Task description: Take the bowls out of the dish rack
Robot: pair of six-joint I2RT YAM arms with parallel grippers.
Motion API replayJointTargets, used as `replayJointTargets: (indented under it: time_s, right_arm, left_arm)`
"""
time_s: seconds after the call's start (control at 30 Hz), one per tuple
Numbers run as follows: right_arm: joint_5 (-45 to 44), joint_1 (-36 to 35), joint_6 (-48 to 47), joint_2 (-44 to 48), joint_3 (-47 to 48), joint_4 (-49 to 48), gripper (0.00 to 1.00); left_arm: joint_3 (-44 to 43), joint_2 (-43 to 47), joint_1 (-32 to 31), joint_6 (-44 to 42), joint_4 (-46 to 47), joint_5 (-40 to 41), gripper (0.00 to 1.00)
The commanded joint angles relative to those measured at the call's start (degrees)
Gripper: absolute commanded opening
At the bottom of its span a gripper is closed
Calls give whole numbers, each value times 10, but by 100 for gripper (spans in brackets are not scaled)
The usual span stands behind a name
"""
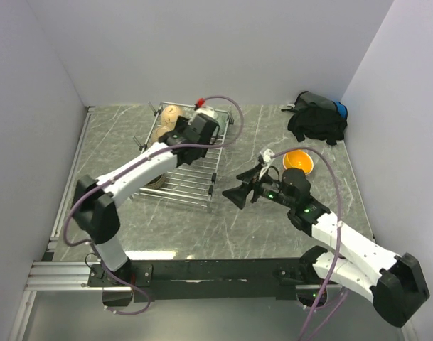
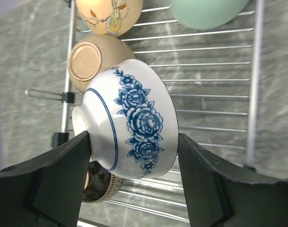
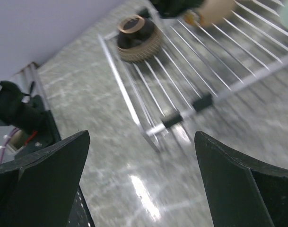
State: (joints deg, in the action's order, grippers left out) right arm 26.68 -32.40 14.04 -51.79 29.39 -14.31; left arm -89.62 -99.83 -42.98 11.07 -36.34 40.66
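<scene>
left fingers [image 2: 58,175] clamp glossy round blue-floral white bowl [image 2: 134,127] | wire rack [image 2: 255,94] beneath | right fingers [image 3: 49,175] spread wide, empty

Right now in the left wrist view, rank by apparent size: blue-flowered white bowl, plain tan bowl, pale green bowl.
1. blue-flowered white bowl: largest, but it is nearest the camera.
2-3. plain tan bowl and pale green bowl: unsure, because the green one is cut off by the top edge.
</scene>
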Motion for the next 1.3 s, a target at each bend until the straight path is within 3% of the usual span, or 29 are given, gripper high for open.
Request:
replayJointTargets:
  time_s: [0.0,0.4,0.8,1.03,1.13,1.23,1.27]
  right_arm:
    - [-6,-42,-21,-41,34,-128,100]
    - [8,-67,-58,-220,157,-224,100]
    - [25,-85,-78,-380,298,-200,100]
    - [41,-93,-79,-432,342,-185,93]
    - [47,-96,-82,-444,357,-175,83]
    - [51,-97,-86,-449,365,-167,65]
    - [51,-98,-88,-449,366,-165,55]
  left_arm:
    - [30,90,17,47,74,-107,46]
    - [171,236,132,158,193,-402,43]
    - [216,257,207,236,268,-561,43]
    - [236,257,233,271,305,-620,43]
    - [242,256,238,280,317,-638,43]
    - [245,256,241,283,319,-644,43]
    - [246,256,242,284,321,-644,43]
